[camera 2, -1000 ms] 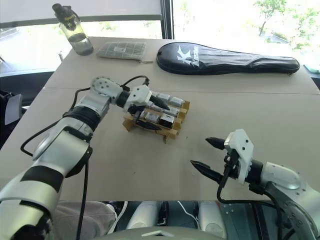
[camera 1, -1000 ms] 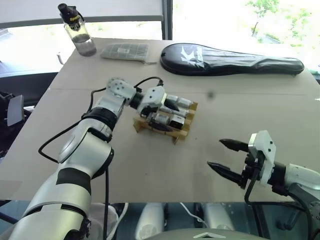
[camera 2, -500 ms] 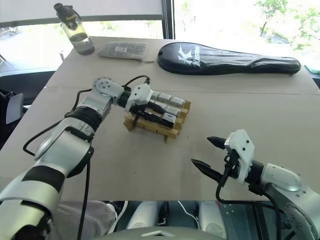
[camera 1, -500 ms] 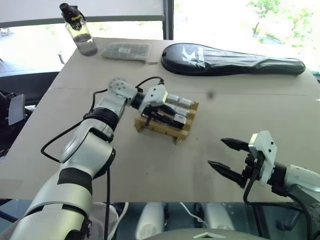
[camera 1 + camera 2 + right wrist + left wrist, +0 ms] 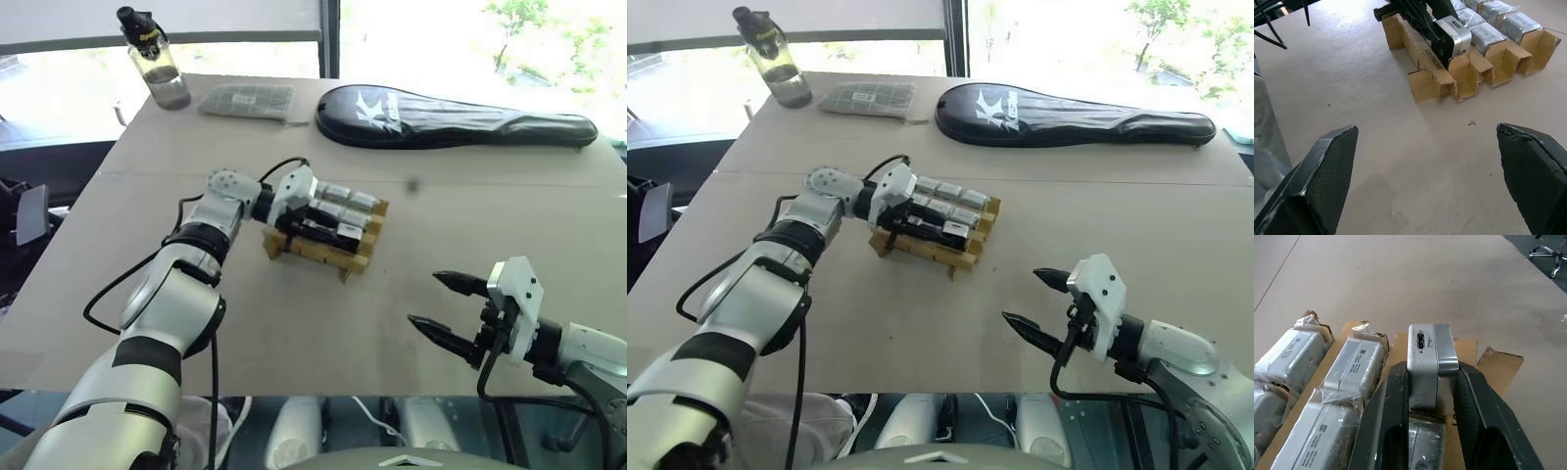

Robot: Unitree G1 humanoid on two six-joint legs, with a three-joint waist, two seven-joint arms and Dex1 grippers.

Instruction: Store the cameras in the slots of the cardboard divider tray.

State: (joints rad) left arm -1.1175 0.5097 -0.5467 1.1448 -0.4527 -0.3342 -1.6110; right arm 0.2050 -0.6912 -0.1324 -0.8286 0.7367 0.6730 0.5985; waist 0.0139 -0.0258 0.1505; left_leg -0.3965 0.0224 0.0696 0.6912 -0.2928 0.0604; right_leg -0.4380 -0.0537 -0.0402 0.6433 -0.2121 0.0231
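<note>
While the left gripper [image 5: 1432,396] clamps 1 camera [image 5: 1431,362] over the tray [image 5: 1425,63], the right gripper [image 5: 1036,304] gapes.

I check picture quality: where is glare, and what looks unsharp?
Left eye view: the windows behind the table are washed out white. Left wrist view: the camera between the left hand's fingers is sharp. Right wrist view: the near fingertips look soft.

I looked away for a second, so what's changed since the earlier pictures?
The left gripper has closed on a camera at the cardboard divider tray; a second ago its fingers stood open there. The right gripper stayed open and in place.
</note>
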